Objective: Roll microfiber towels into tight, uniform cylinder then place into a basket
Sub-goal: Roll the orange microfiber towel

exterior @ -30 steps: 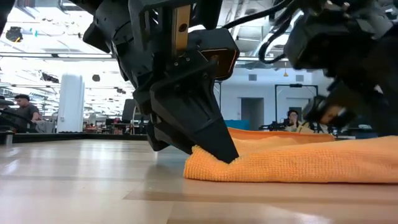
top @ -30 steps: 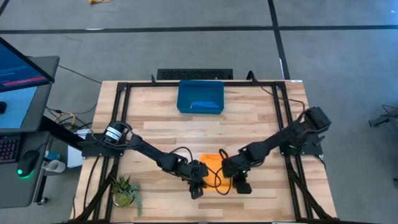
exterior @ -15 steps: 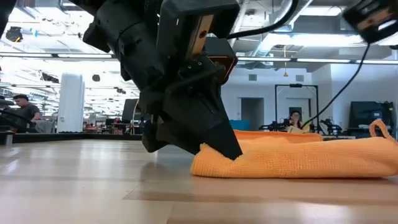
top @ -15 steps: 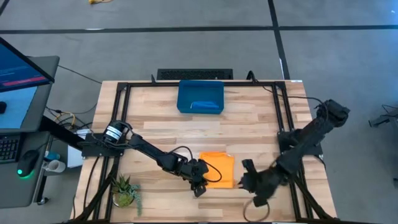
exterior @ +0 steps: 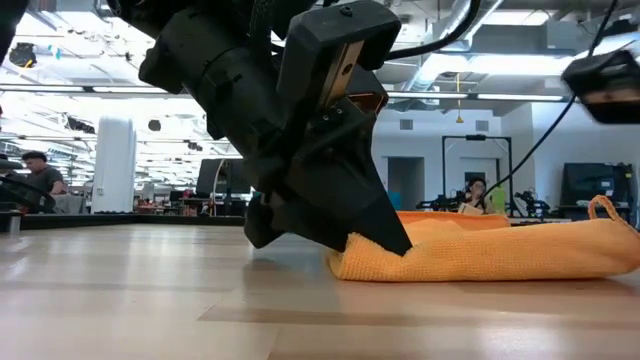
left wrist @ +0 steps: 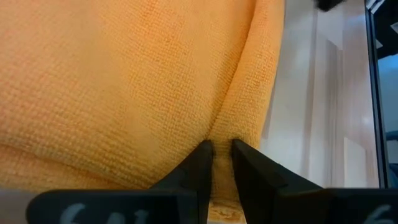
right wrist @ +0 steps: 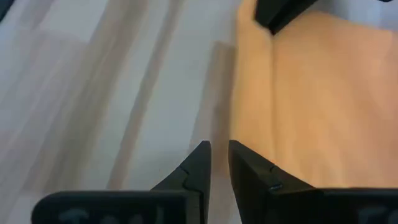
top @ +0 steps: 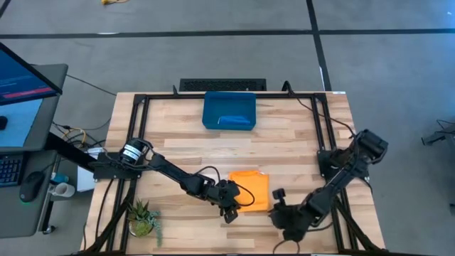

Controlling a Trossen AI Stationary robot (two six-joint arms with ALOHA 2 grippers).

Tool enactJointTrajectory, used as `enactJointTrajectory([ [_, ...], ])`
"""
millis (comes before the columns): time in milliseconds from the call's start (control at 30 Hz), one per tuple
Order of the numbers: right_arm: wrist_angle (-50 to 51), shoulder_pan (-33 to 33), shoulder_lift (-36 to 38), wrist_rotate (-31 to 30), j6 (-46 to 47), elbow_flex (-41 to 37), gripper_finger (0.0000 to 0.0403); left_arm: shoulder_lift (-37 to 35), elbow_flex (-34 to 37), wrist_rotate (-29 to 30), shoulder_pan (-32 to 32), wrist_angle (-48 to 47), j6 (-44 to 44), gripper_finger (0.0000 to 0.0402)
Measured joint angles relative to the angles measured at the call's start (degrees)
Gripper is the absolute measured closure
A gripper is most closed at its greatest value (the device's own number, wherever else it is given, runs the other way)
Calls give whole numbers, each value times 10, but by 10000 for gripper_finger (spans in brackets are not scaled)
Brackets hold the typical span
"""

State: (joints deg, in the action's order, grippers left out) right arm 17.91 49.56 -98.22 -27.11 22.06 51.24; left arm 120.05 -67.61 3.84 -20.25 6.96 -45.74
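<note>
The yellow-orange towel (top: 250,190) lies folded into a flat rectangle on the wooden table, near its front edge. My left gripper (top: 229,207) is shut on the towel's near left corner; it also shows in the low view (exterior: 385,240). My right gripper (top: 283,213) hovers just off the towel's right side, over bare wood, with its fingers (right wrist: 200,163) close together and nothing between them. The dark blue basket (top: 210,107) stands at the table's far middle, with a lighter blue rolled towel (top: 233,119) lying inside it. My left gripper pinches a raised fold of the orange towel (left wrist: 222,134) between its two fingertips, at the towel's near left corner. The fingers (exterior: 372,222) slant down onto it from the table's left. The towel lies on the table, slack, its left end (exterior: 345,265) bunched under the fingertips.
A small potted plant (top: 144,217) stands at the near left corner. A black keyboard-like bar (top: 222,84) lies beyond the far edge. Black frame rails (top: 321,135) run along the table's sides. Bare wood lies between the towel and the basket. People sit in the room behind (exterior: 470,192).
My right gripper has turned almost on the spot by the towel's right edge. My left gripper has kept its pinch and turned a little; the towel's left end has slid slightly toward the right, and the towel now lies flatter.
</note>
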Motion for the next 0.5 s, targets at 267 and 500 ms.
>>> enactJointTrajectory([
  [267, -13, -53, -5, 3, 0, 0, 324, 0, -1, -2, 0, -1, 0, 340],
  [500, -28, -79, -12, 35, 4, 0, 324, 0, -1, -3, 0, -2, 0, 340],
])
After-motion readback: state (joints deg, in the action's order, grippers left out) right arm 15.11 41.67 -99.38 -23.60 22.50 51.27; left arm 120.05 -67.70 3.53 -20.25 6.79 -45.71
